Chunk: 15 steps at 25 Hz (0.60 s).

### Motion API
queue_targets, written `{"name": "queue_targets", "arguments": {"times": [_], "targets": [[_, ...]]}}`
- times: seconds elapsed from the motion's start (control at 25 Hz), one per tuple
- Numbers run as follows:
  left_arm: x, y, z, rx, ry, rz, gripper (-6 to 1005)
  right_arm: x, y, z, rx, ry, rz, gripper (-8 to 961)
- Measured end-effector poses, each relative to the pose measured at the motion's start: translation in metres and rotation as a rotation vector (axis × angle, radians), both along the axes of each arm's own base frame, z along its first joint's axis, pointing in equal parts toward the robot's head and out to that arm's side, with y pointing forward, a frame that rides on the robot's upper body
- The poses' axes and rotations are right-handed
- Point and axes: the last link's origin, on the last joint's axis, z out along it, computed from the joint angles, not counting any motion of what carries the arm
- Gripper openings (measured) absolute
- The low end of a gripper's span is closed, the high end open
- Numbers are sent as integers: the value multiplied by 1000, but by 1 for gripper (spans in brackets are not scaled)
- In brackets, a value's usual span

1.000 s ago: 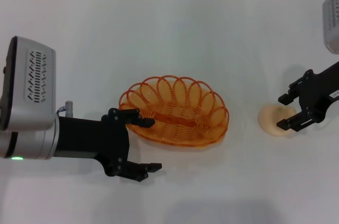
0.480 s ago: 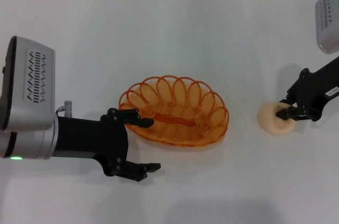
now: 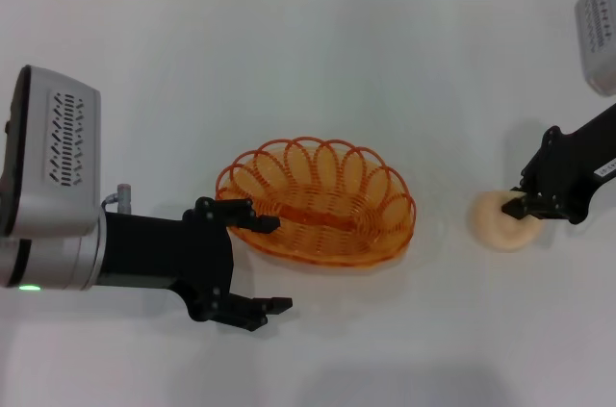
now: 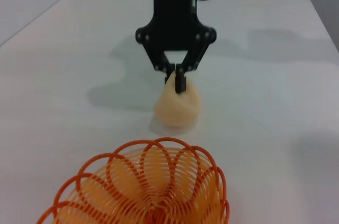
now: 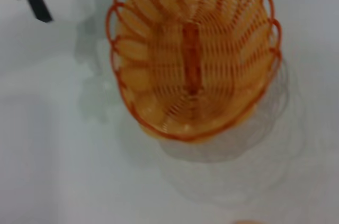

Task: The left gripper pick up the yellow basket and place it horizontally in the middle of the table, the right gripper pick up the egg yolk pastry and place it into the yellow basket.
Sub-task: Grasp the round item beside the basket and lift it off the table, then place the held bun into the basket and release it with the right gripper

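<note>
Left wrist view shows the right gripper (image 4: 179, 78) pinching only the top of the egg yolk pastry (image 4: 178, 107), so the soft bun could tear or slip when lifted. At lower left of head view, the left gripper (image 3: 258, 265) is spread open, one finger over the rim of the yellow basket (image 3: 320, 201); it could nudge the basket

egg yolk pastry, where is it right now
In the head view the egg yolk pastry sits on the table at the robot's right, apart from the yellow basket, with the right gripper shut on its top.
</note>
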Motion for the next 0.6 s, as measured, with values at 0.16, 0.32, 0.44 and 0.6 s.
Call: {"name": "queue_targets", "arguments": {"times": [0.16, 0.32, 0.44, 0.6], "targets": [[-1, -1, 0, -1, 0, 7, 879, -15, 0, 21, 21, 38, 22, 54], [-3, -4, 1, 0, 0, 17, 879, -31, 1, 36, 65, 85, 4, 48], [-5, -6, 5, 12, 0, 40, 879, -42, 2, 34, 67, 79, -1, 45], [-7, -13, 12, 36, 8, 61, 879, -62, 1, 26, 35, 91, 29, 42]]}}
